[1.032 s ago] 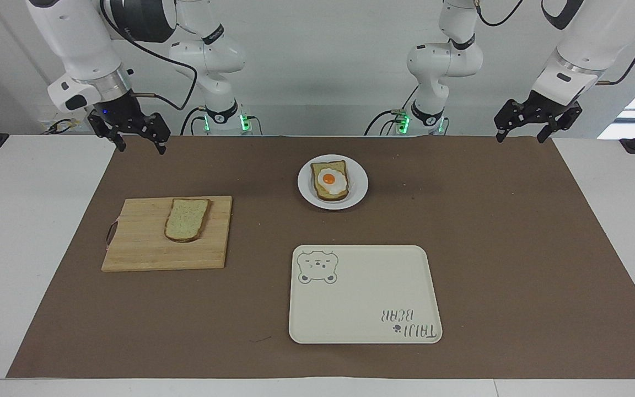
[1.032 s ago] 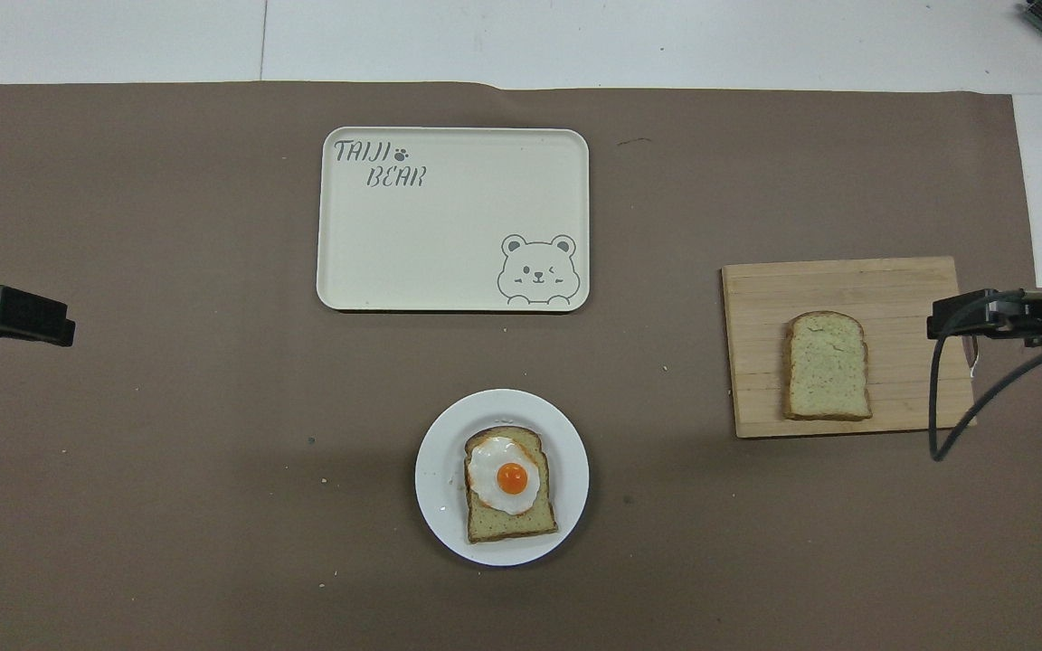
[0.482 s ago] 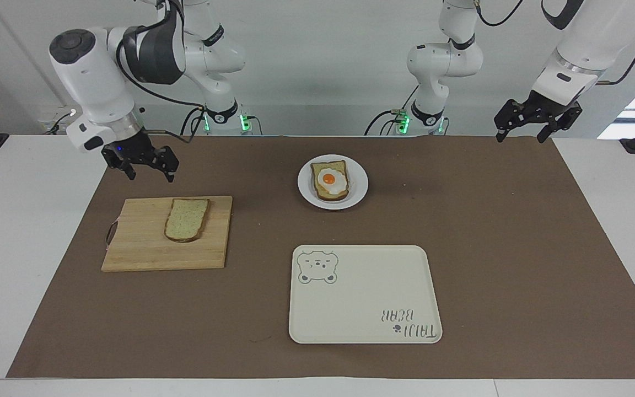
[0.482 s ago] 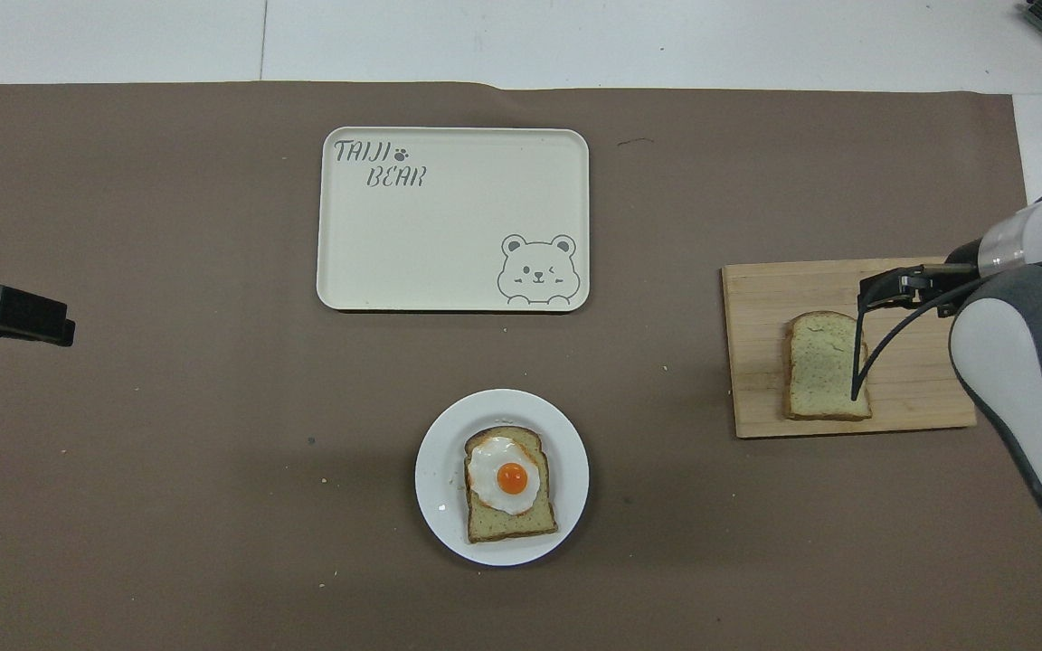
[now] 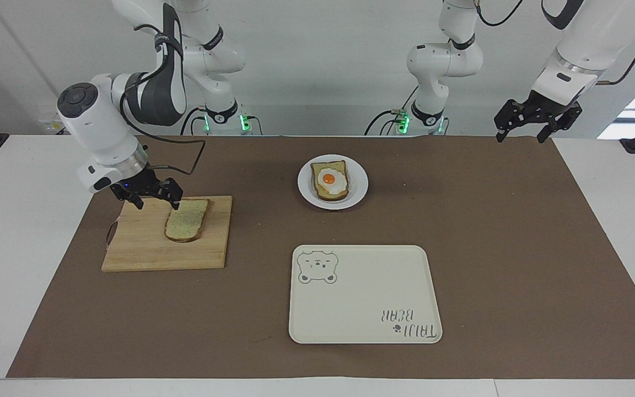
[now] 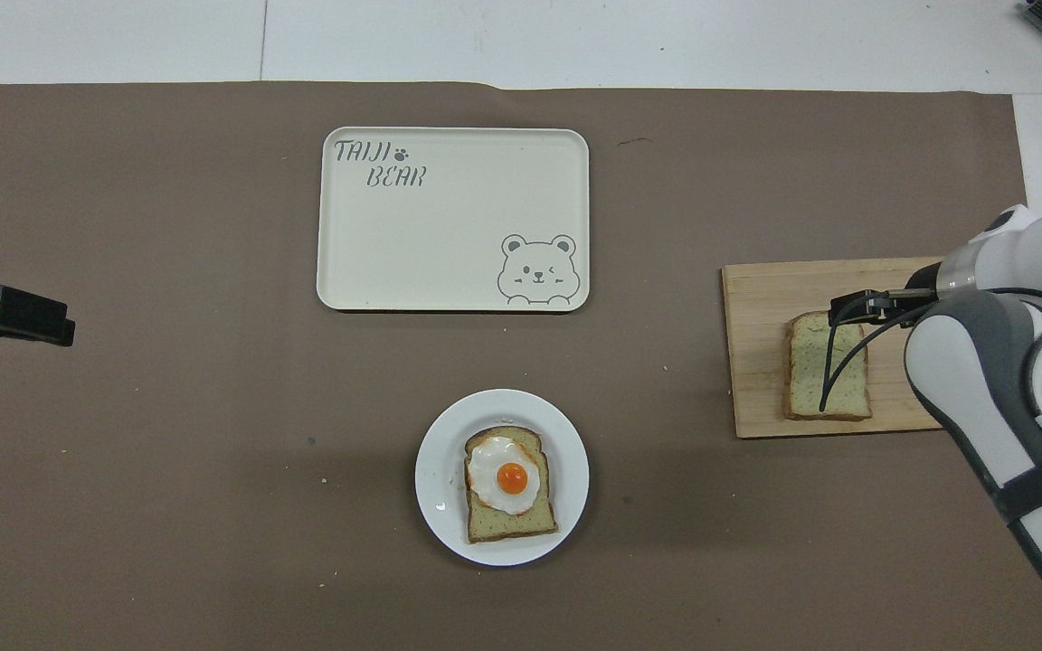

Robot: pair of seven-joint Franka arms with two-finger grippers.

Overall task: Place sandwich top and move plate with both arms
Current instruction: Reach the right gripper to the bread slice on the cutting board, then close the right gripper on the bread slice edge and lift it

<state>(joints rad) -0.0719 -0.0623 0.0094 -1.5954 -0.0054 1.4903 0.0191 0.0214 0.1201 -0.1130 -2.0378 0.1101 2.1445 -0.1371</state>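
Moved: my right end effector has swung down from the counter's edge over the board and now hangs above its far half, one fingertip just over the bread's corner; my left end effector has not shifted.
Right end effector: fingers apart, holding nothing; I cannot tell whether a tip touches the crust.
Left end effector: fingers apart, waiting over the mat's side at the left arm's end.
Bread: the plain slice lies flat on the board, close to the board's robot-side edge, bare wood on its other three sides.
Plate: the plate sits mid-counter with the egg slice on it, white rim showing all around.
Tray: the tray lies farther from me than the plate, a strip of bare mat between them.
Open room: wide bare mat between board and plate, and from plate to the left arm's end.
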